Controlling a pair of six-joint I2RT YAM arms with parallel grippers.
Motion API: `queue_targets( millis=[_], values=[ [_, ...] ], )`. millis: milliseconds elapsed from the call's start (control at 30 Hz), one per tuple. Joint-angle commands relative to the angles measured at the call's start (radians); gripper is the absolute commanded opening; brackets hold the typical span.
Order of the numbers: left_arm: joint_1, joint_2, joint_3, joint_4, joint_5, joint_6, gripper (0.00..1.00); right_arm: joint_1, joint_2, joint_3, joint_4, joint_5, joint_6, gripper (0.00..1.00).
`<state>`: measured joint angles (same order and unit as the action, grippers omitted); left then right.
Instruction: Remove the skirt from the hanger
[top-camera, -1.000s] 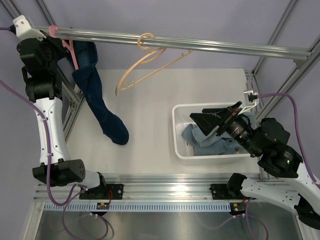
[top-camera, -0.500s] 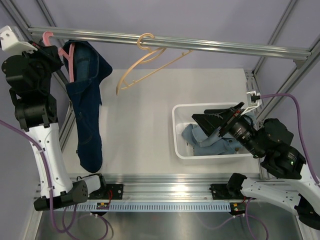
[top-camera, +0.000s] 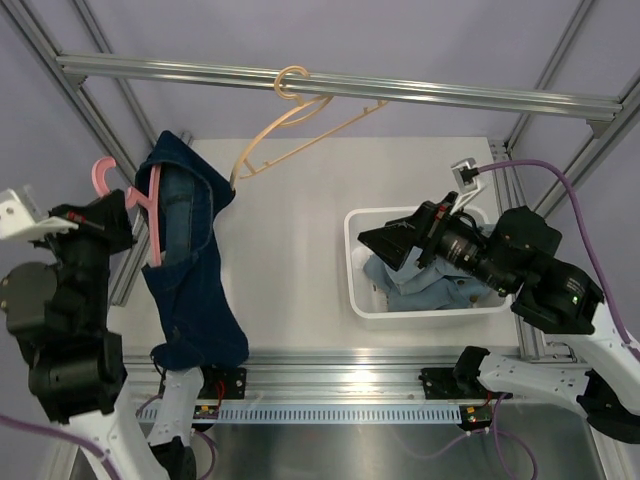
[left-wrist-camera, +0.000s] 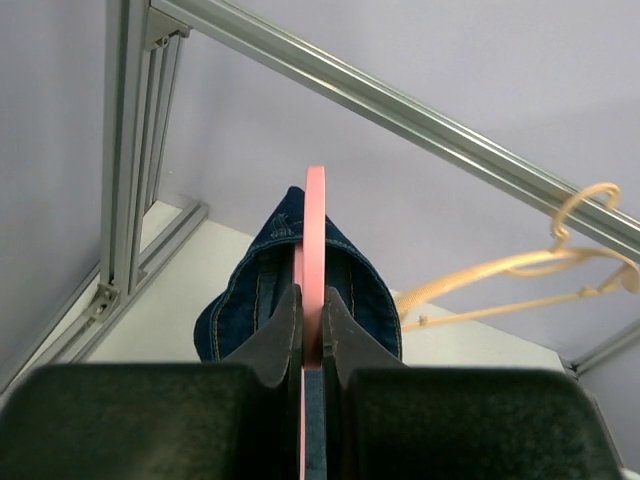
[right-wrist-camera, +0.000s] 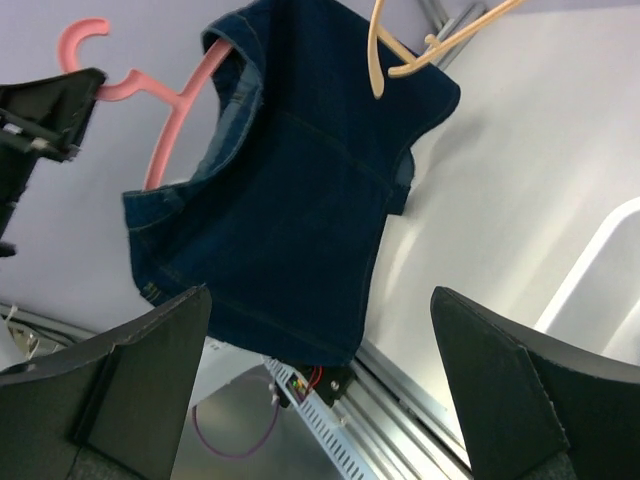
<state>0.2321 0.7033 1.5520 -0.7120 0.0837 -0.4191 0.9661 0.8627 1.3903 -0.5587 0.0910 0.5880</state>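
Observation:
A dark blue denim skirt (top-camera: 190, 290) hangs on a pink hanger (top-camera: 152, 215), off the rail and over the table's left side. My left gripper (top-camera: 122, 212) is shut on the hanger near its neck. In the left wrist view the fingers (left-wrist-camera: 285, 325) pinch the pink hanger (left-wrist-camera: 315, 230), with the skirt (left-wrist-camera: 250, 295) behind. My right gripper (top-camera: 385, 245) is open and empty over the bin, facing the skirt. The right wrist view shows the skirt (right-wrist-camera: 290, 200), the pink hanger (right-wrist-camera: 165, 115) and my open right gripper (right-wrist-camera: 320, 385) apart from the cloth.
An empty beige hanger (top-camera: 290, 125) hangs on the metal rail (top-camera: 450, 95) and also shows in the right wrist view (right-wrist-camera: 420, 40). A white bin (top-camera: 352, 270) at the right holds light blue clothes (top-camera: 420, 285). Frame posts stand at the left and right edges.
My left arm has taken the pink hanger and skirt off the rail and brought them nearer. My right gripper has turned a little.

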Motion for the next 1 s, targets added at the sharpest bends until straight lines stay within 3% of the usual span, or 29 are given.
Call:
queue_targets(
  millis=[0,200,333,467,667,800,967],
  values=[
    [-0.025,-0.067,0.077,-0.016,-0.027,-0.009,0.0,0.005,0.03,0.065,-0.086,-0.088,0.021,1.0],
    [-0.025,-0.085,0.154,-0.152,0.028,-0.053,0.0,0.002,0.068,0.137,-0.138,-0.163,0.039,1.0],
    [-0.025,-0.087,0.155,-0.164,0.14,-0.113,0.0,-0.001,0.159,0.174,-0.113,-0.377,0.044,1.0],
    [-0.025,-0.111,0.088,-0.109,0.246,-0.21,0.0,-0.003,0.22,0.185,0.041,-0.533,0.1,0.99],
    [-0.025,-0.143,0.017,-0.066,0.34,-0.283,0.0,0.048,0.321,0.187,0.297,-0.501,0.301,0.91],
    [-0.025,-0.145,0.045,-0.087,0.349,-0.285,0.0,0.201,0.438,0.312,0.269,-0.286,0.325,0.89],
    [-0.025,-0.162,0.056,-0.104,0.358,-0.29,0.0,0.246,0.533,0.351,0.304,-0.206,0.42,0.84]
  ],
)
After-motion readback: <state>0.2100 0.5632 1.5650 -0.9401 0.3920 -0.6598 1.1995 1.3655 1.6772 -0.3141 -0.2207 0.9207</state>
